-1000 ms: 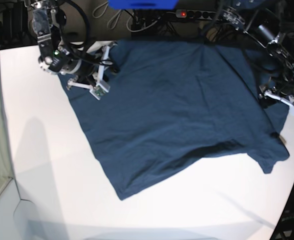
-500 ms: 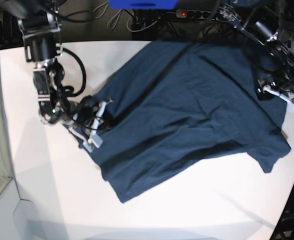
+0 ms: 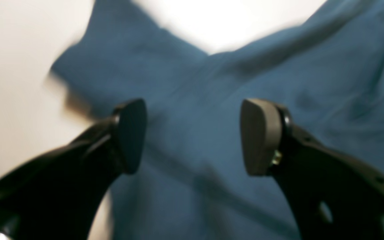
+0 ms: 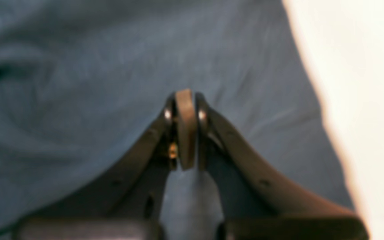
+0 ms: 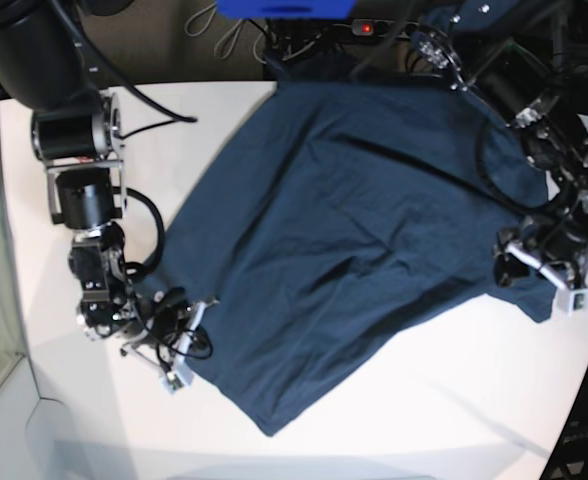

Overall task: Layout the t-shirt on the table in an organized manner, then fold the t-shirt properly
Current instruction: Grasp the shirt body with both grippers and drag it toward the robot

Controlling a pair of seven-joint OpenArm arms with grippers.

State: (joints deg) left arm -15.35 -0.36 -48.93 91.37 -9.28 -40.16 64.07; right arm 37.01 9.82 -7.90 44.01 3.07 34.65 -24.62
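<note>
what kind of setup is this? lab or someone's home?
Most likely a robotics lab bench. Two arms work a t-shirt on a bare white table, and a power strip with loose cables lies behind the table's far edge.

Left pincer (image 3: 192,136) spread wide above blurred t-shirt (image 3: 232,100), table (image 3: 18,83) beyond

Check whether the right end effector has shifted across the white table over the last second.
Yes. The right end effector has travelled from the white table's far edge toward its near edge, closing over the dark navy-blue cloth t-shirt.
</note>
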